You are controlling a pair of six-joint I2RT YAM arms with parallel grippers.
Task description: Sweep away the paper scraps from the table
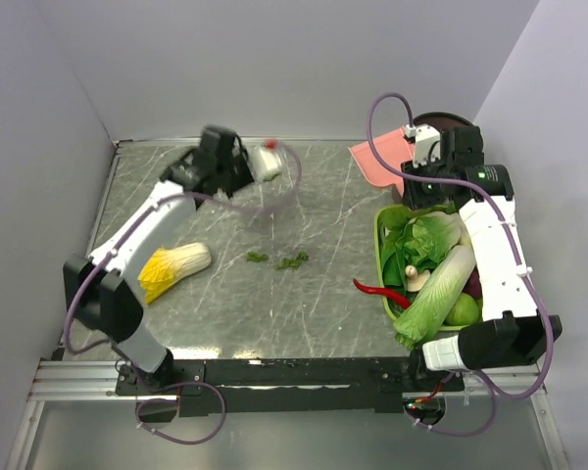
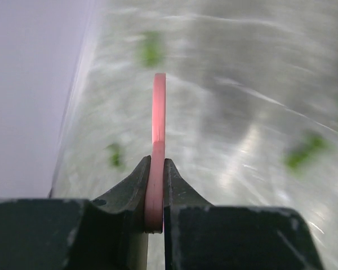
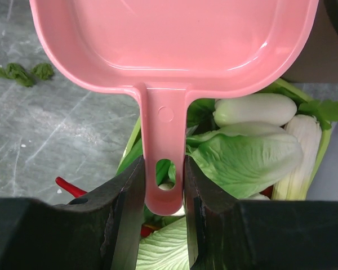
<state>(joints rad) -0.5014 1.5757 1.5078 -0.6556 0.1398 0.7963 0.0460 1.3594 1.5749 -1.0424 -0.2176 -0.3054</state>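
Paper scraps (image 1: 292, 260) dot the table (image 1: 323, 313); left gripper (image 2: 156, 169) clamps a pink handle (image 2: 159, 112), right gripper (image 3: 162, 169) the dustpan (image 3: 174, 39).

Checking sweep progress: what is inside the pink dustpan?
Nothing shows in the pink dustpan: its visible pan is bare, held by the right gripper. The paper scraps lie on the table. The pan's front lip is cut off by the frame.

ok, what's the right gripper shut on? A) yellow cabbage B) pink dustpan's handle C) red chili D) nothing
B: in the right wrist view the right gripper clamps the handle of the pink dustpan from both sides.
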